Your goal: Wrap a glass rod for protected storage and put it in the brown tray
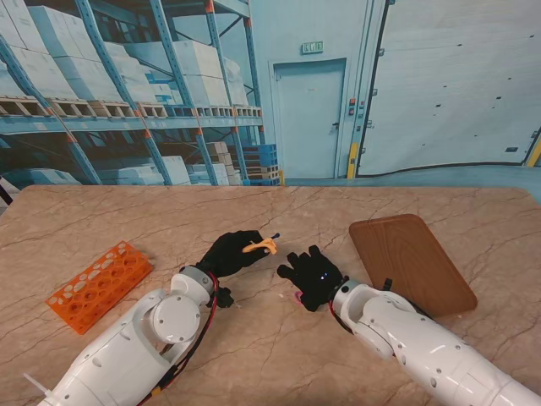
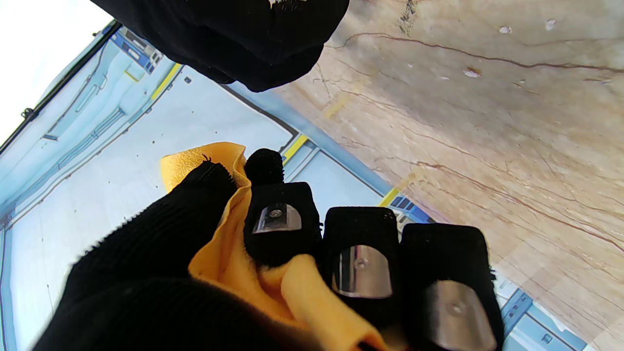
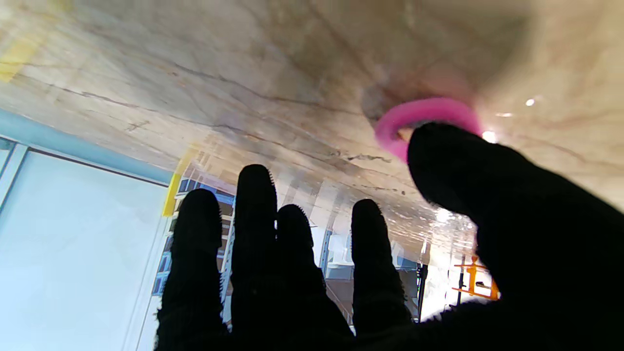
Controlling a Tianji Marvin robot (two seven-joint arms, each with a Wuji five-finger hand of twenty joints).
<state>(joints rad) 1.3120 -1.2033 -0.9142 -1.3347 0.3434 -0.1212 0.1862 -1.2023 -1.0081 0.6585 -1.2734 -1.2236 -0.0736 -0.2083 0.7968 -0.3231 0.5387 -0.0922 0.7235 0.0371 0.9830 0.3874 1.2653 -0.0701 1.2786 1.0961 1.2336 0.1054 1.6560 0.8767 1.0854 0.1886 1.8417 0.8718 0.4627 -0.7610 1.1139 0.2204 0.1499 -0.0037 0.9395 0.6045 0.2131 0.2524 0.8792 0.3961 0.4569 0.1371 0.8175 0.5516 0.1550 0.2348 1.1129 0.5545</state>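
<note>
My left hand (image 1: 230, 253) is shut on an orange-yellow cloth (image 1: 259, 246) bunched between thumb and fingers, a little above the table's middle. The left wrist view shows the cloth (image 2: 229, 253) folded against the fingers (image 2: 360, 263). A thin dark tip (image 1: 275, 235) pokes out past the cloth; the glass rod cannot be made out otherwise. My right hand (image 1: 311, 276) hovers just right of it, palm down, fingers spread and holding nothing. A pink ring (image 3: 419, 114) lies on the table by its thumb (image 3: 453, 165). The brown tray (image 1: 410, 262) lies to the right.
An orange test-tube rack (image 1: 99, 285) lies on the left side of the marble table (image 1: 279, 355). In the left wrist view the right hand (image 2: 234, 39) is close in front of my left fingers. The table's far edge meets a warehouse backdrop.
</note>
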